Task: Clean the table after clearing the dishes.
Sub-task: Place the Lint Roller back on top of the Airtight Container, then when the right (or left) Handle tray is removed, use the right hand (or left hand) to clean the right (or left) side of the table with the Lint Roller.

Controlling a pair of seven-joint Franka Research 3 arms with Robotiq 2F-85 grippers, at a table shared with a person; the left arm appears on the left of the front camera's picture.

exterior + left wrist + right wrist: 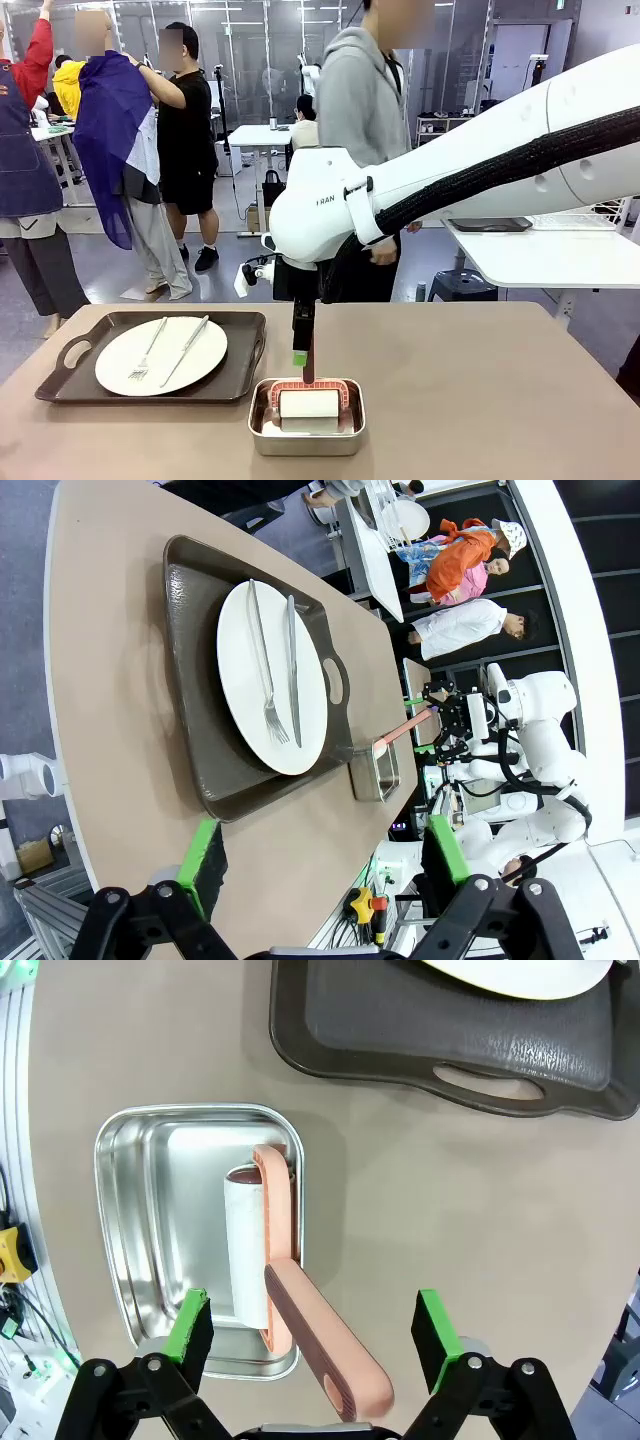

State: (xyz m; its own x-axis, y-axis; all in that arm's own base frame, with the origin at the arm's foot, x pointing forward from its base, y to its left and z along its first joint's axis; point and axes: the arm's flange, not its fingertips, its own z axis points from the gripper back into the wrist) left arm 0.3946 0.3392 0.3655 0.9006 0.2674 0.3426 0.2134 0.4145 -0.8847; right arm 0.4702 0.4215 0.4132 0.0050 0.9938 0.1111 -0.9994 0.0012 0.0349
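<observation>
While the right hand [313,1312] hangs open astride the handle [320,1345], no grasp is made; closing and lifting likely come next. The handle slants up toward it; the roller [243,1250] lies along the pan [130,1190] on the tabletop [420,1180], beside the tray [245,372] and plate [175,345]. The left hand [322,835] is open.

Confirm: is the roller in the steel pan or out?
In. The white roller lies inside the steel pan. Its pink handle rises out between the open fingers of the right hand, ungripped.
</observation>
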